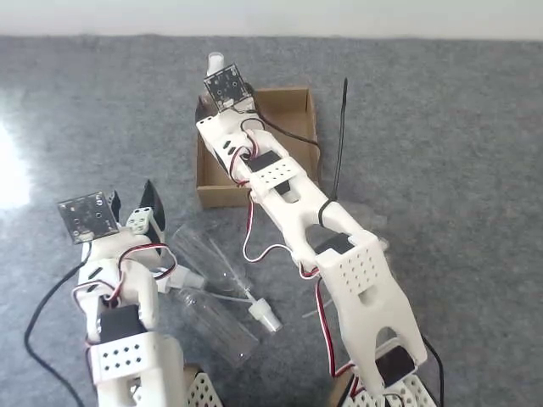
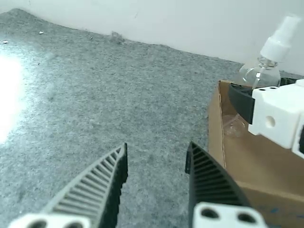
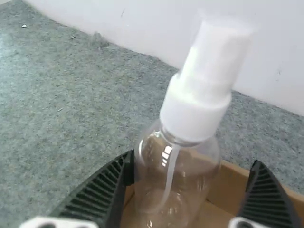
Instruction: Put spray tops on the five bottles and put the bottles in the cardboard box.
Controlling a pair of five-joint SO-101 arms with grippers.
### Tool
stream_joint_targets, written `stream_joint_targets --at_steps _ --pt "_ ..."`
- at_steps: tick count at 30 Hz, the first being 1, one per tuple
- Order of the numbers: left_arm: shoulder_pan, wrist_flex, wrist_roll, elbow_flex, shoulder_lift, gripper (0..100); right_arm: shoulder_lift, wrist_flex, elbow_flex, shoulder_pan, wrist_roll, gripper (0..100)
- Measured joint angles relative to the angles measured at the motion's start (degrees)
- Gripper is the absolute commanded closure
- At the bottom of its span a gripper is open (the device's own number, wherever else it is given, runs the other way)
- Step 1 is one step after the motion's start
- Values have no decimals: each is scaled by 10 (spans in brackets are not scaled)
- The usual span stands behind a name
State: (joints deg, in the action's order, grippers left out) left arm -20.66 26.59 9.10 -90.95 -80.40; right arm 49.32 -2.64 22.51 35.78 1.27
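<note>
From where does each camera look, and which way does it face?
High view: above the table, looking down on the left arm, right arm and cardboard box.
Left wrist view: on the left arm, facing the box past the left gripper.
Right wrist view: on the right arm, right gripper around the bottle.
Shared: both wrist views show that bottle.
</note>
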Motion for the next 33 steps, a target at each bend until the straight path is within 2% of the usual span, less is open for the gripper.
stream_joint_targets --at_steps 8,15,22,33 --pt "0 0 0 0 7 812 0 -7 0 0 0 669" --pt "0 0 0 0 7 812 -3 -79 0 0 0 669" --pt "0 0 0 0 7 811 -4 -89 0 0 0 669" --pt "0 0 0 0 7 810 -55 -201 0 0 0 669"
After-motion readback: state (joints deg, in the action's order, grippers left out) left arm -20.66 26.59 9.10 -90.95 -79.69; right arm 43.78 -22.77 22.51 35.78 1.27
